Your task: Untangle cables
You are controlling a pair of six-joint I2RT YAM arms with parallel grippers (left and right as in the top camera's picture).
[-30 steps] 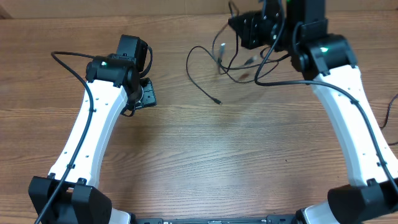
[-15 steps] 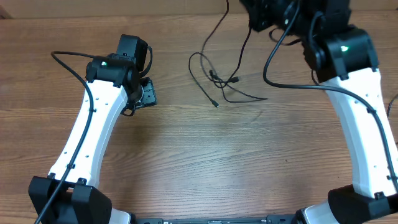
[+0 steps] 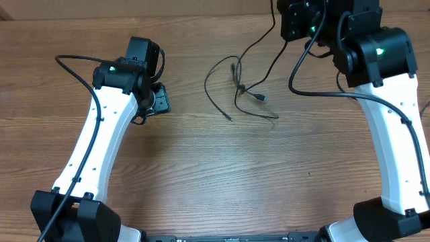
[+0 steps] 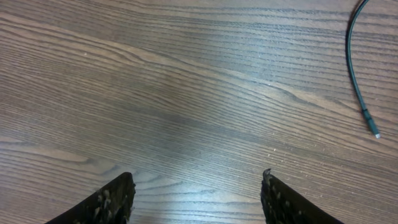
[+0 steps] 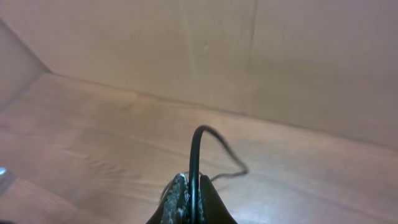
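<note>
The cables (image 3: pixel 236 84) are thin black cords lying in loose loops at the table's far middle, with small plug ends (image 3: pixel 263 99). One strand rises from the loops to my right gripper (image 3: pixel 290 19), raised at the far right. In the right wrist view the right gripper (image 5: pixel 193 185) is shut on that black cable (image 5: pixel 193 152), which runs up between its fingers and trails off behind. My left gripper (image 3: pixel 160 101) sits low, left of the loops, apart from them. In the left wrist view the left gripper (image 4: pixel 198 186) is open and empty, with one cable end (image 4: pixel 356 74) at the upper right.
The wooden table (image 3: pixel 222 175) ends at a plain brown wall (image 5: pixel 186 43) behind it. Thicker black arm wires (image 3: pixel 74 74) hang along both arms, one looping near the right arm (image 3: pixel 316 91).
My right gripper has risen and moved right toward the far edge with the cable. The loops were partly lifted and drawn closer together. The left arm has not moved.
</note>
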